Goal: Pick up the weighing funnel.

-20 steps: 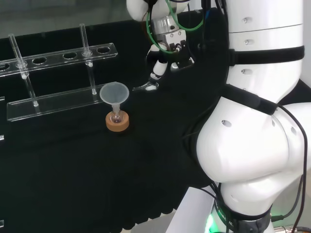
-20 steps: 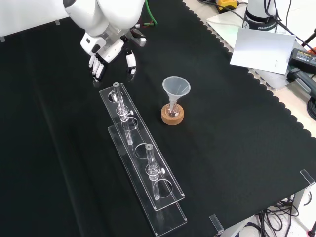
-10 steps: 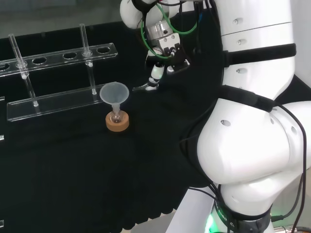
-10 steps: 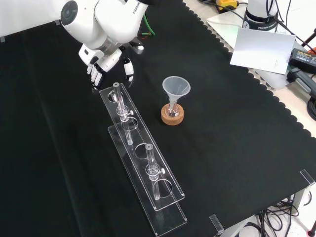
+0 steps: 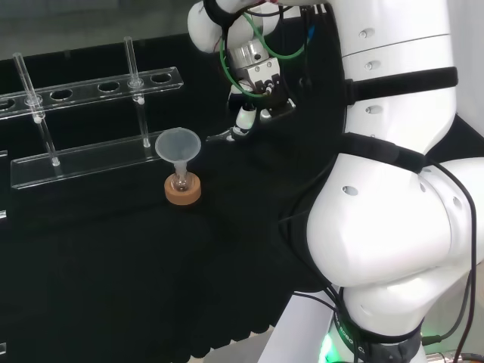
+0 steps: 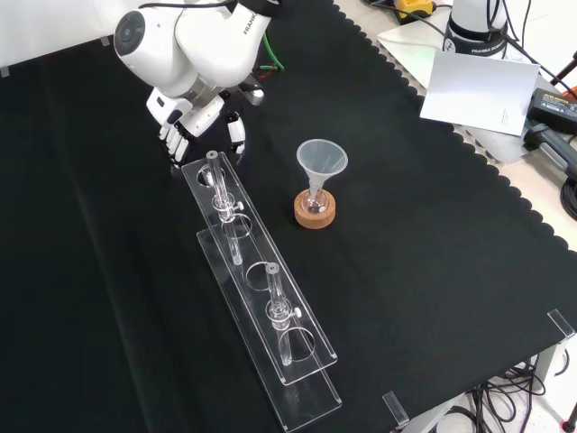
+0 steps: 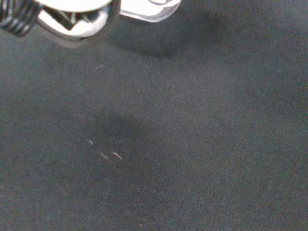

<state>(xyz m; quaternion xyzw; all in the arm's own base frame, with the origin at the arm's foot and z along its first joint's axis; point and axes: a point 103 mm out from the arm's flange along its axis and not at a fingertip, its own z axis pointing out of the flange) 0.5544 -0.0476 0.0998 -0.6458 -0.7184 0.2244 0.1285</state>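
We see the small, clear, tapered weighing funnel (image 5: pixel 224 137) standing pale in a flask on the black cloth (image 5: pixel 113 249), just right of the clear plastic tube rack (image 5: pixel 83 159) in the head view. The black and white hand (image 5: pixel 261 102) hangs beside it with its fingers (image 6: pixel 173 138) relaxed and pointing down and its thumb held apart. We cannot tell whether they touch the cloth.

A lab bench (image 6: pixel 433 225); clear test-tube rack (image 6: pixel 252 239), funnel (image 6: pixel 322 161) in flask (image 6: pixel 314 206).

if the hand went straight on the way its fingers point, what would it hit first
Probably the black cloth: the hand points down at it beside the rack end. Depth is unclear; nothing plainly shows between.
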